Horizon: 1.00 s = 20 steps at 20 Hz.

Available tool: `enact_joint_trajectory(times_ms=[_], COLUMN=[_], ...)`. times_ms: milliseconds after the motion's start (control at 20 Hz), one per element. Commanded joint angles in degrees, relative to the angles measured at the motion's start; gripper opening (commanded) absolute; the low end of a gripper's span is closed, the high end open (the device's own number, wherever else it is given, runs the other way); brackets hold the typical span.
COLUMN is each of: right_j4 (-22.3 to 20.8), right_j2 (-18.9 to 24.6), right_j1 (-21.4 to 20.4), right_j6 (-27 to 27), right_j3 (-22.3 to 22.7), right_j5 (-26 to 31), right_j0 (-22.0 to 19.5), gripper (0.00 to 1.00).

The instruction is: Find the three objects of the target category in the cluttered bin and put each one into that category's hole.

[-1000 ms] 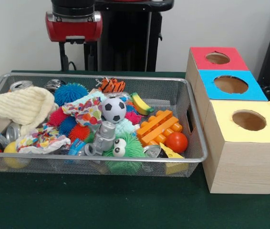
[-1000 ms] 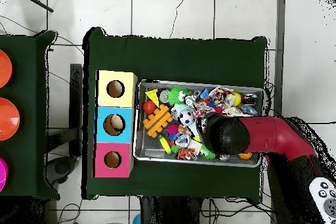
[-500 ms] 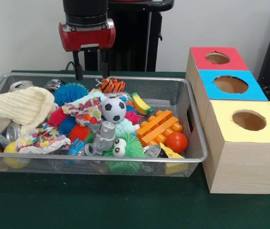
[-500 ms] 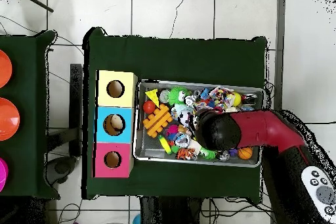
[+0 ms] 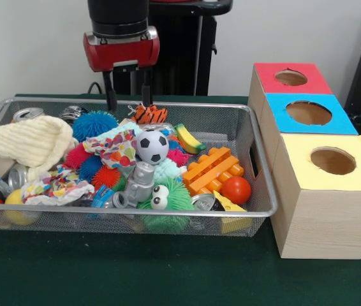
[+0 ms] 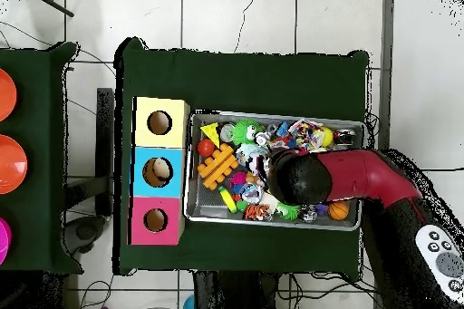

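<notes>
A wire mesh bin [image 5: 265, 167] holds a heap of toys: a soccer ball [image 5: 152, 146], an orange block [image 5: 213, 169], a red ball [image 5: 236, 190], a green furry toy with eyes [image 5: 164, 201], a toy banana [image 5: 189, 138], a striped tiger toy [image 5: 150, 114], a blue spiky ball [image 5: 94, 124] and a grey robot figure [image 5: 140, 183]. My gripper [image 5: 129, 102] hangs open and empty just above the bin's back part, between the blue spiky ball and the tiger toy. In the overhead view the arm [image 6: 362, 178] covers the gripper.
A wooden box beside the bin has a red hole [image 5: 291, 78], a blue hole [image 5: 309, 113] and a yellow hole [image 5: 333, 160]. A cream cloth [image 5: 24, 143] and cans [image 5: 27, 115] fill the bin's left end. Orange discs [image 6: 7, 162] lie on another table.
The gripper has moved to the right in the front view and come down, so its fingers now show above the bin's back rim. Nothing in the bin has shifted.
</notes>
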Motion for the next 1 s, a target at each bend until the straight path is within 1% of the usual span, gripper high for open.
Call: enact_joint_trajectory(times_ms=[50,100,200,250,400,600,800,1000], right_j4=[-2.4,-1.6,-0.6,0.7,2.7,4.5,6.6,7.8], right_j2=[-1.7,-4.3,-7.8,-8.8,-12.2,-15.4,-17.4,-19.4], right_j1=[0.3,-0.4,-2.1,-2.9,-4.8,-5.4,-5.9,-6.6], right_j6=[-3.4,2.1,8.1,10.7,15.3,17.0,16.3,15.6], right_j3=[1.3,1.2,1.2,1.7,2.9,3.9,4.6,5.3], right_j5=[3.2,2.4,2.9,2.2,1.6,0.9,0.2,-0.2], right_j0=[1.1,2.0,3.6,3.9,5.7,7.9,9.4,10.9], gripper=[1.0,1.0,1.0,1.0,1.0,1.0,1.0,1.0])
